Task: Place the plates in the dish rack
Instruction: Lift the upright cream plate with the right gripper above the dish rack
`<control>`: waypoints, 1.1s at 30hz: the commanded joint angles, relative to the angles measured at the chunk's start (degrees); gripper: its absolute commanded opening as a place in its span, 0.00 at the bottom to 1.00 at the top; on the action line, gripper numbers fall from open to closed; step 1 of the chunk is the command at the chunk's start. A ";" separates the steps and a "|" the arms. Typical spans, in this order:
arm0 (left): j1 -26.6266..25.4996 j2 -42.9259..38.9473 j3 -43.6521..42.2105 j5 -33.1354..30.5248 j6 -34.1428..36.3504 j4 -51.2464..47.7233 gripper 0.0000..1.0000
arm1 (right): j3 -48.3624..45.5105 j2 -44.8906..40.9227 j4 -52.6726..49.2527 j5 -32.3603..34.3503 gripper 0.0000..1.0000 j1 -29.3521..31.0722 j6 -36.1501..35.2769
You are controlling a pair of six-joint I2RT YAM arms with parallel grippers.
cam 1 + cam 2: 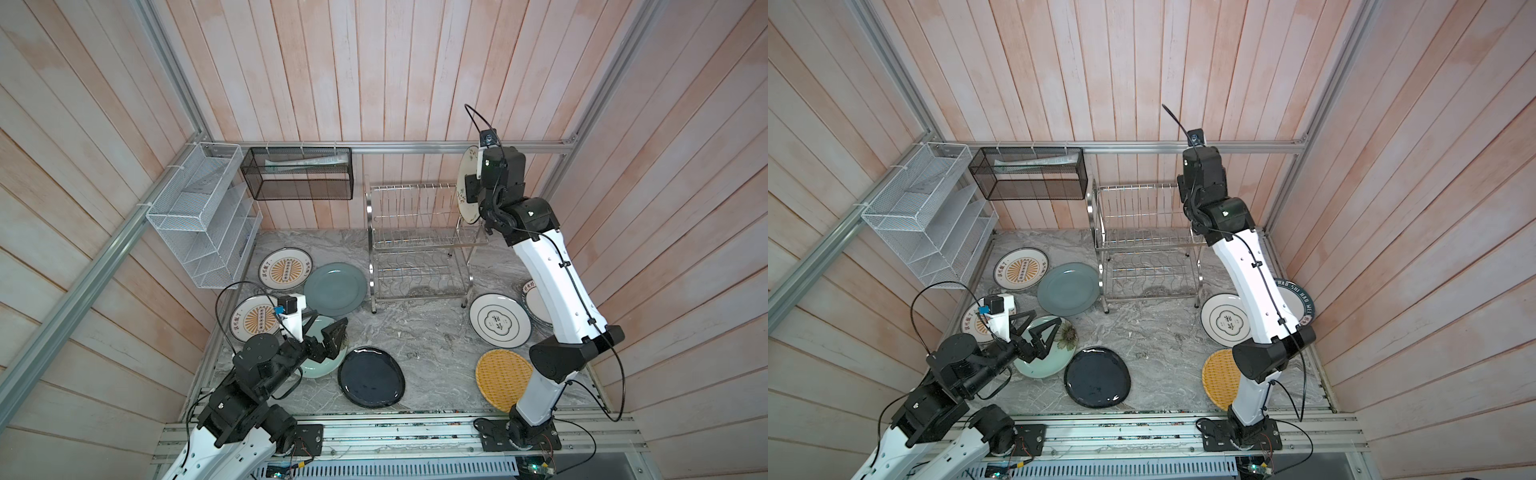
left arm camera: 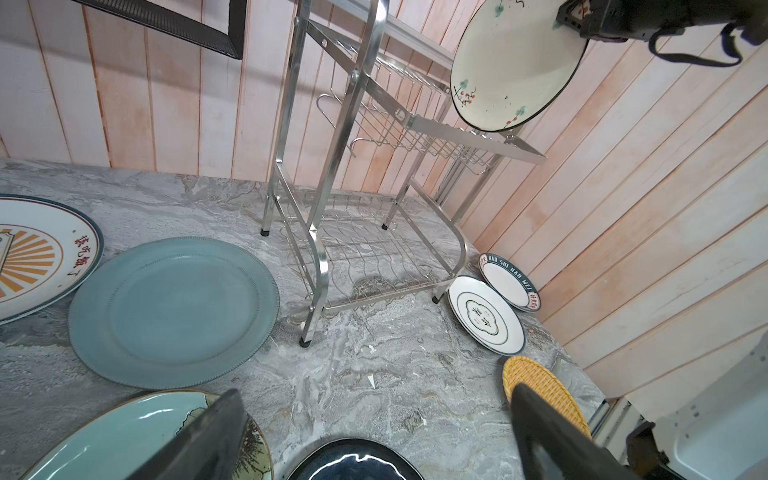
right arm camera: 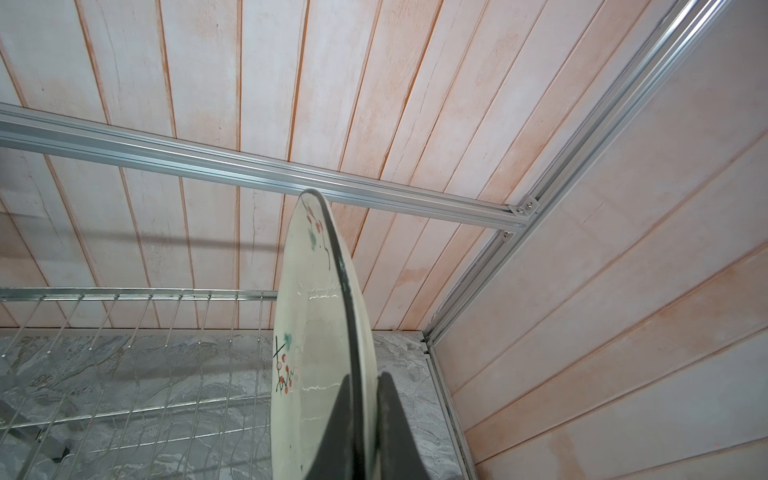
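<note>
Being held on edge above the rack: a cream plate.
Its rim is clamped by the right hand; the left hand is spread wide, empty, over a green plate.

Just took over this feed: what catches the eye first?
The right gripper holds a cream plate upright on edge at the right end of the top tier of the empty rack. Eight more plates lie on the counter around the rack, and the open left gripper hovers over the green plate.

Left arm and right arm show white shells, black joints, looping black cables.
</note>
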 commanded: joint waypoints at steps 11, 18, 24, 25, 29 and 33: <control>-0.12 -0.39 -1.23 -0.58 -0.29 -0.79 1.00 | -2.41 -0.08 6.53 -0.48 0.00 0.14 0.19; 0.04 -0.41 -1.30 -0.49 -0.21 -0.67 1.00 | -5.03 -0.58 6.37 -0.94 0.00 0.00 0.81; 0.66 -0.30 -1.41 0.10 -0.18 -0.45 1.00 | -7.48 -1.94 6.25 -2.00 0.00 -0.52 1.27; 0.75 -0.29 -1.40 0.21 -0.18 -0.32 1.00 | -7.90 -2.15 6.12 -2.19 0.00 -0.68 1.25; 1.02 -0.18 -1.48 0.48 -0.12 -0.19 1.00 | -9.44 -3.90 5.71 -4.39 0.00 -1.48 1.79; 1.31 0.10 -1.42 0.98 -0.10 -0.08 1.00 | -11.70 -6.21 5.90 -6.88 0.00 -2.71 2.06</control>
